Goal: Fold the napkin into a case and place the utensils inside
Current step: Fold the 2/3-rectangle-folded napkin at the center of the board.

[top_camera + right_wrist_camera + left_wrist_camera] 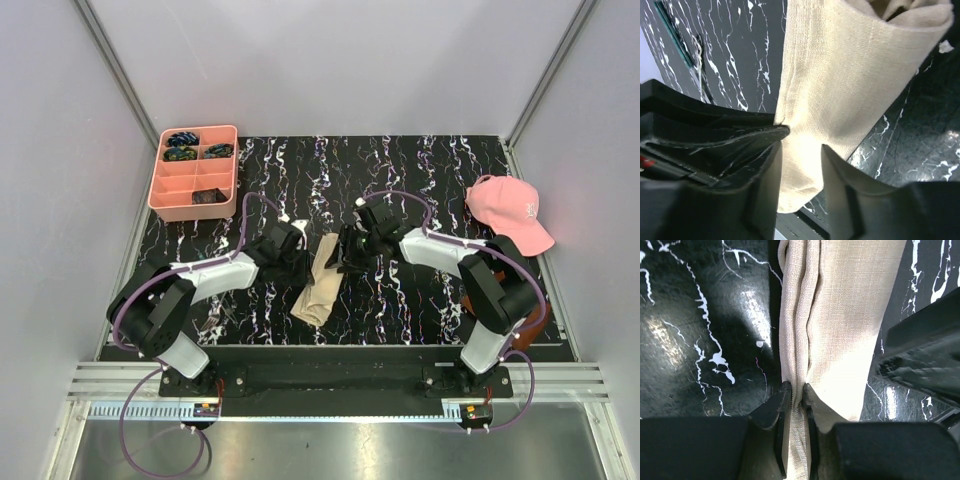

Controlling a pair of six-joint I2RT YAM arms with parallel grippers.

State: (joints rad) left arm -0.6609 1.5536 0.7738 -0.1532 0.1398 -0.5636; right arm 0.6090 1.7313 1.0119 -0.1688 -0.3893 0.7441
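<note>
The napkin [318, 282] is lying in the middle of the black table [420, 300], folded into a long thin strip between the two arms. The left gripper [796, 399] is pinching the stacked edges of the cloth tight, likely so the folds are not slipping apart. The right gripper [802, 167] is sitting with its jaws open on either side of one end, maybe getting ready to grab it; I am not seeing the utensils clearly anywhere.
</note>
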